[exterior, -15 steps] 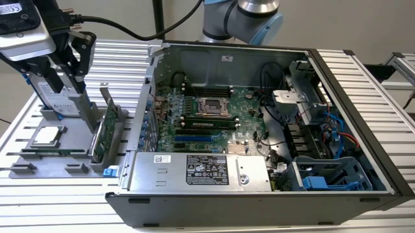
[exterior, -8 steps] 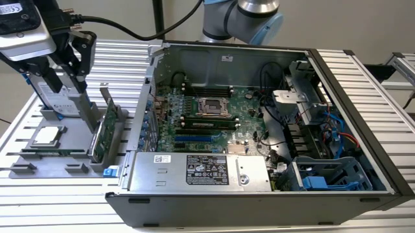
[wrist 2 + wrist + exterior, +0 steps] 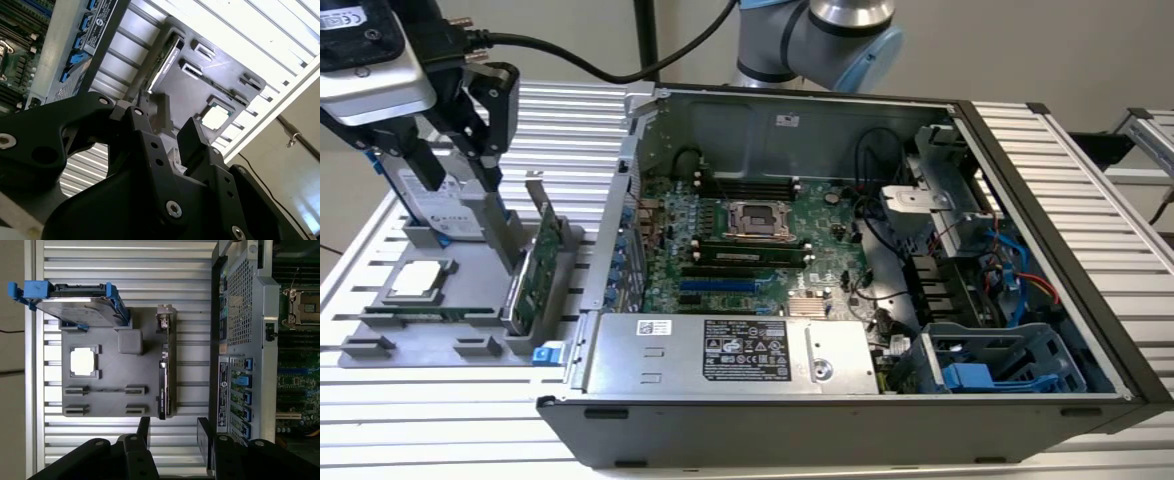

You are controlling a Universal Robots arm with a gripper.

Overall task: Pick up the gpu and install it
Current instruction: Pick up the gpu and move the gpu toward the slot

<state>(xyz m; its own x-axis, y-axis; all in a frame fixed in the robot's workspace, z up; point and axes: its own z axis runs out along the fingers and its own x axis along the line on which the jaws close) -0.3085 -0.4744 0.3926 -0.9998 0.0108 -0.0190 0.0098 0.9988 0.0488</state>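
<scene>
One gripper (image 3: 174, 432) is at work, and in the first wrist view we see its two black fingers (image 3: 144, 430) spread wide apart w/ only bare table slats btwn them. It has hold of nothing.

The gpu (image 3: 165, 385) stands on its long edge in a slot of the grey tray (image 3: 107, 407), along the tray edge nearest the PC case (image 3: 235, 315). We see it edge-on. Its silver bracket (image 3: 164, 317) is at the end towards the tray corner next to the HDD's side. The card isn't installed yet. Neither finger touches it, and both hang well above the tray.

Other parts share the tray:
- An HDD (image 3: 75, 295) w/ blue frame stands upright along the tray edge by the bracket end, reaching the corner away from the case.
- A CPU (image 3: 83, 361) lies flat in a square recess near the tray edge furthest from the case.
- A small grey block (image 3: 130, 341) sits btwn the CPU and the gpu.

In the exterior view the gripper hangs above the tray, over the HDD end. The tray rests on the slatted table (image 3: 400, 400), towards the exterior view's left. The case lies open just beside it, w/ the green mobo (image 3: 747, 235) exposed inside.
</scene>
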